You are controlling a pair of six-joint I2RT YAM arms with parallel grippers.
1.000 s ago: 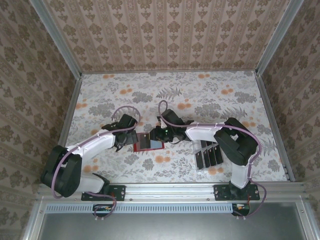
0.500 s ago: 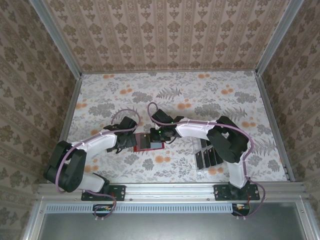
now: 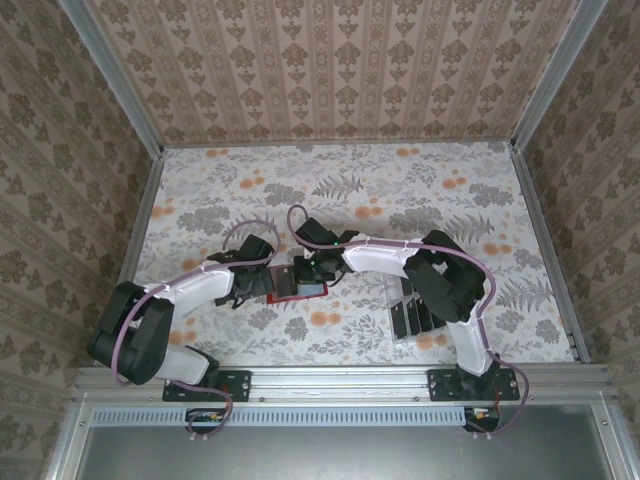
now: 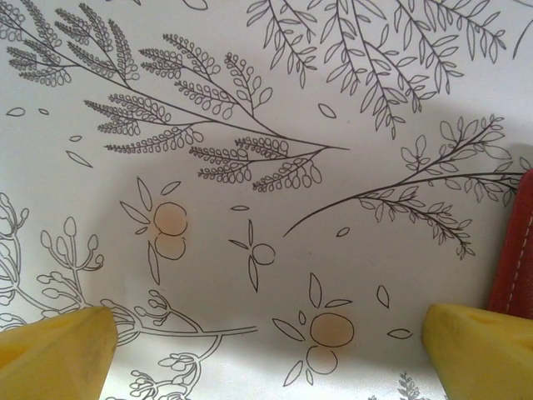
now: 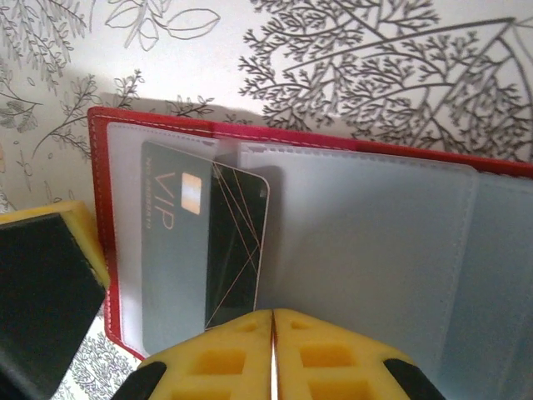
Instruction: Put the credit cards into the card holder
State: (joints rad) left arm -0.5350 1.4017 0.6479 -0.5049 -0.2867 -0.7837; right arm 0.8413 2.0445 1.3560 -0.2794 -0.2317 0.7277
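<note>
The red card holder [image 5: 100,208] lies open on the table, its clear sleeves facing up. One black credit card [image 5: 200,250] marked VIP sits partly inside the left sleeve, its right part still outside. My right gripper [image 5: 273,321] is shut with nothing between the fingers, tips at the card's right edge. My left gripper [image 4: 266,358] is open just left of the card holder [image 4: 516,250], and one of its fingers [image 5: 42,283] shows by the holder's left edge. From above, only the right gripper is over the card holder [image 3: 308,291].
More black credit cards [image 3: 418,308] stand in a clear slotted tray [image 3: 405,338] at the near right, beside the right arm. The floral table cloth is bounded by patterned walls on three sides and a metal rail at the near edge.
My right gripper has closed and moved left over the open card holder. The left arm has shifted slightly toward the holder's left edge, and its jaws have stayed wide.
</note>
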